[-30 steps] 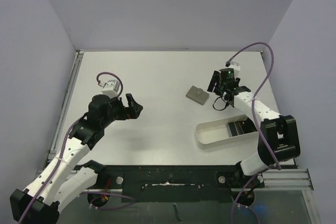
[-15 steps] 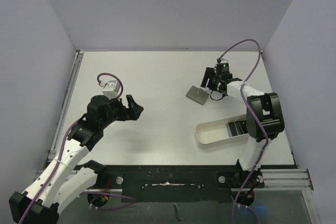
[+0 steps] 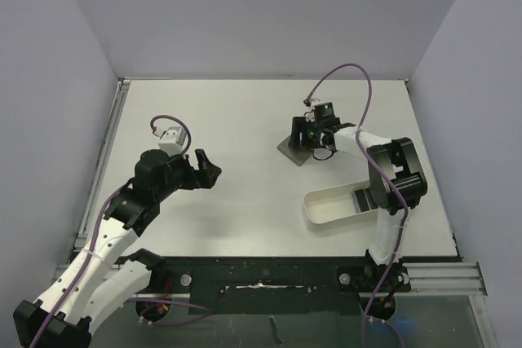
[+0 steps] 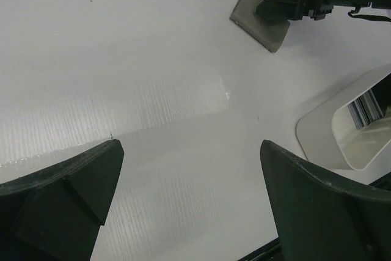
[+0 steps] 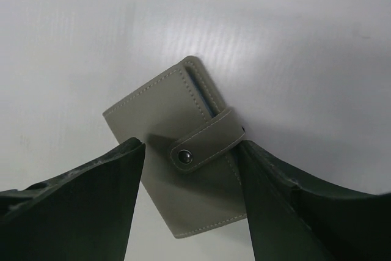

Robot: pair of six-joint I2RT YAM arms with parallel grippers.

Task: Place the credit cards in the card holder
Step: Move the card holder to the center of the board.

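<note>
Closed card holder (image 5: pixel 159 120) lies flat on the tabletop (image 3: pixel 245 112), right of centre; credit cards (image 3: pixel 369 199) sit in a near-right tray (image 3: pixel 326 209). Right fingers (image 5: pixel 91 200) straddle it, parted, gripping nothing. Left fingers (image 4: pixel 61 194) hang released. Risk: the thin wallet may skid or slip when pinched
</note>
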